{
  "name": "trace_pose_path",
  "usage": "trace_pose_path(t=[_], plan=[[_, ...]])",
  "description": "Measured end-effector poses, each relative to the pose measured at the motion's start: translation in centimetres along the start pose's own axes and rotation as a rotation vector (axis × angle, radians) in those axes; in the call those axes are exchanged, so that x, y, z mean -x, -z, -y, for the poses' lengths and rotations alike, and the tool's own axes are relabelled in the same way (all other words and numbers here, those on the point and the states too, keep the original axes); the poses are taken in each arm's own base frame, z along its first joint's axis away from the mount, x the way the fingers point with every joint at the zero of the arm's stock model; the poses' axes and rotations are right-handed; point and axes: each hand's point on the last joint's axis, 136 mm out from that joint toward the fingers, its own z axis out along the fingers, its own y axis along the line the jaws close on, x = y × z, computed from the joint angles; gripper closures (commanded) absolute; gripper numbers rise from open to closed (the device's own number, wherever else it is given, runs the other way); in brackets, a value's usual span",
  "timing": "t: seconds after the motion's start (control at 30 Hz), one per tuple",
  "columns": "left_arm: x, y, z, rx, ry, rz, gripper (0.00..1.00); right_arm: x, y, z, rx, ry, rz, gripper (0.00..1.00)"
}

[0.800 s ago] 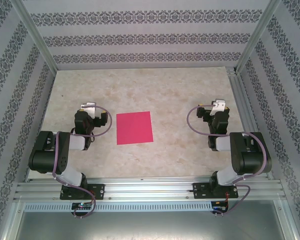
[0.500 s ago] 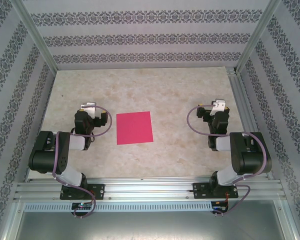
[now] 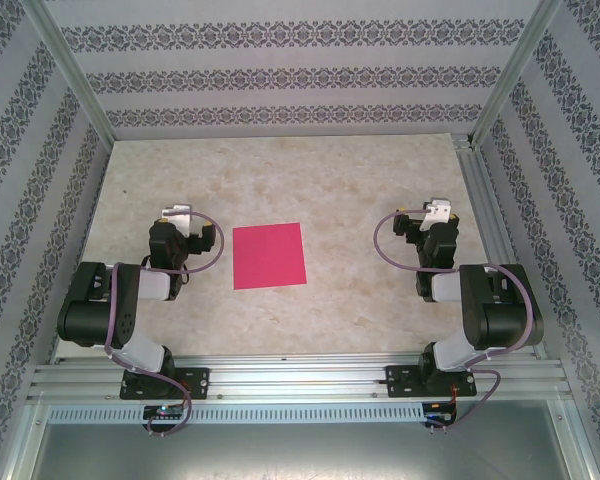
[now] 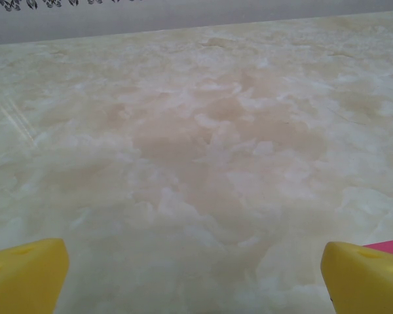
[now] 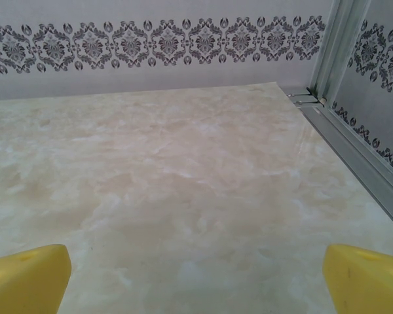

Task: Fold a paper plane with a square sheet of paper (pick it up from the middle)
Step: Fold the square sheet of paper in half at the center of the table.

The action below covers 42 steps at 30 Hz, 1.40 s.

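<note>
Between the earlier overhead pictures and the present one no change can be made out; the square sheet of paper (image 3: 269, 255) shows no shift, turn or lift on the worktop (image 3: 330, 170), its edges falling on the same lines as before; the left end effector (image 3: 176, 214) and the right end effector (image 3: 438, 210) show no travel toward or away from the sheet, and neither arm's pose nor its looping cables (image 3: 212, 250) have altered; the wrist views have no earlier counterpart, so any change in the spread of the yellow fingers (image 4: 26, 275) cannot be judged from them.
</note>
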Motion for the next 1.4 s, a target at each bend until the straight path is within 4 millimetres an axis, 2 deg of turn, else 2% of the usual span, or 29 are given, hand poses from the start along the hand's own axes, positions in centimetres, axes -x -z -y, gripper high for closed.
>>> trace_pose_path(t=[0.13,0.17,0.23,0.37,0.4,0.47,0.57,0.63,0.7,0.77,0.87,1.0,1.1,1.2,1.3,1.4], plan=[[0.7,0.5,0.0,0.002,0.000,0.005,0.00,0.6,0.4,-0.8,0.018,0.012,-0.041,0.02],[1.2,0.8,-0.1,0.006,0.001,0.004,0.00,1.3,0.5,-1.0,0.024,0.011,-0.060,0.02],[3.1,1.3,-0.4,0.022,0.014,0.010,0.00,4.2,0.8,-1.5,0.032,-0.019,-0.080,0.02],[10.1,3.4,-1.0,0.048,0.080,0.131,0.00,12.2,2.4,-2.2,0.058,-0.193,-0.046,0.02],[11.9,4.2,-1.2,0.056,0.113,0.164,0.00,13.7,3.0,-2.4,0.077,-0.255,-0.033,0.02],[14.2,4.8,-2.0,0.092,0.195,0.178,0.00,14.6,3.9,-3.2,0.135,-0.361,-0.039,0.02],[16.2,5.2,-3.1,0.143,0.317,0.164,0.00,12.7,3.7,-5.5,0.246,-0.511,-0.140,0.07],[15.8,5.4,-3.5,0.160,0.399,0.142,0.00,10.0,3.1,-7.8,0.295,-0.557,-0.269,0.07],[13.9,5.2,-3.4,0.159,0.468,0.086,0.00,7.0,2.7,-11.4,0.317,-0.537,-0.441,0.07],[11.8,4.9,-2.8,0.132,0.510,0.026,0.00,5.4,2.8,-15.6,0.340,-0.462,-0.562,0.07],[9.1,4.3,-1.3,0.070,0.543,-0.074,0.00,4.7,3.7,-21.9,0.380,-0.321,-0.668,0.08],[7.9,4.2,0.2,-0.004,0.562,-0.135,0.00,4.0,4.4,-27.8,0.385,-0.173,-0.740,0.10],[7.6,4.3,0.9,-0.039,0.568,-0.160,0.00,3.1,4.7,-30.8,0.383,-0.094,-0.784,0.13],[6.7,4.4,1.3,-0.057,0.578,-0.190,0.00,2.0,4.9,-33.1,0.386,-0.049,-0.831,0.16],[5.2,4.6,1.6,-0.060,0.583,-0.237,0.00,0.5,5.1,-34.9,0.389,-0.013,-0.874,0.15],[4.5,4.9,1.7,-0.058,0.585,-0.261,0.00,-0.8,5.2,-36.2,0.383,0.006,-0.913,0.15]])
